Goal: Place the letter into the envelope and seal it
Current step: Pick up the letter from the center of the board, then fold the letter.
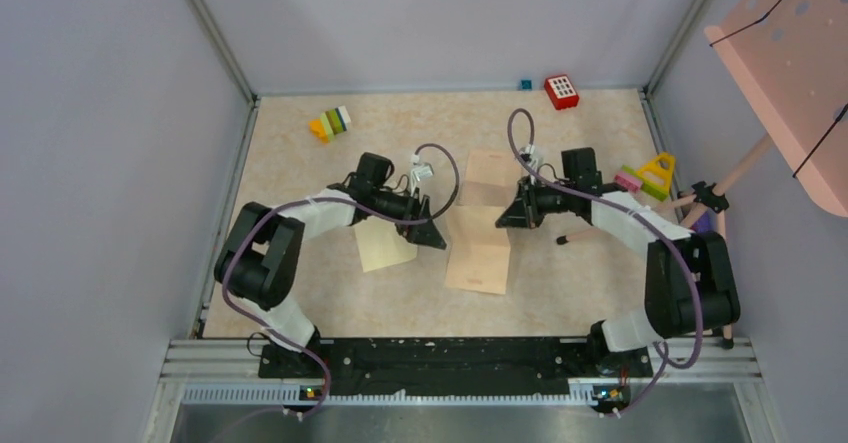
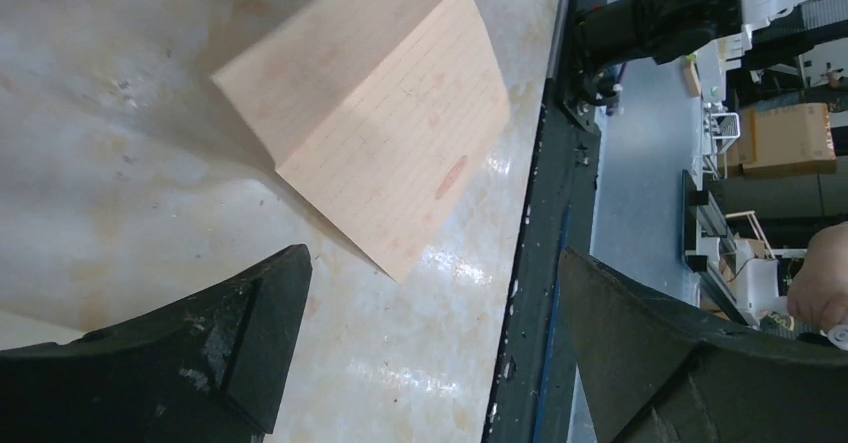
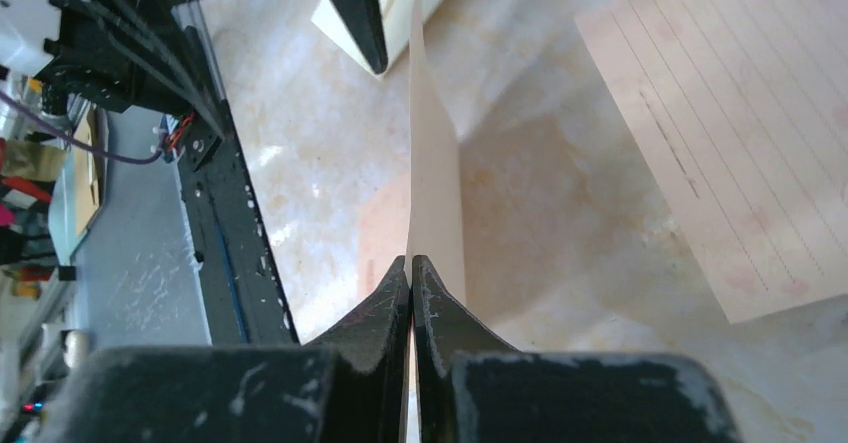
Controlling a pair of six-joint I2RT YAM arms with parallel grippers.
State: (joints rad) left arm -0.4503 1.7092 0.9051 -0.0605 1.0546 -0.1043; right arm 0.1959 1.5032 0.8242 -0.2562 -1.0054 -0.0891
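The letter (image 1: 480, 260), a tan lined sheet creased into panels, lies mid-table. My right gripper (image 1: 500, 221) is shut on the edge of its middle panel. In the right wrist view the pinched sheet (image 3: 432, 173) rises edge-on from the closed tips of the right gripper (image 3: 411, 261), and another lined panel (image 3: 730, 133) lies flat to the right. The pale cream envelope (image 1: 383, 248) lies flat left of the letter, partly under my left gripper (image 1: 437, 225). That left gripper (image 2: 432, 258) stands open and empty above the table, with the letter's near panel (image 2: 380, 133) ahead of it.
Coloured blocks (image 1: 330, 123) sit at the back left, a red block (image 1: 561, 91) at the back wall, and a yellow and pink toy (image 1: 650, 175) at the right. A pink perforated panel (image 1: 790, 63) on a stand overhangs the right side. The black rail (image 1: 430, 353) marks the near edge.
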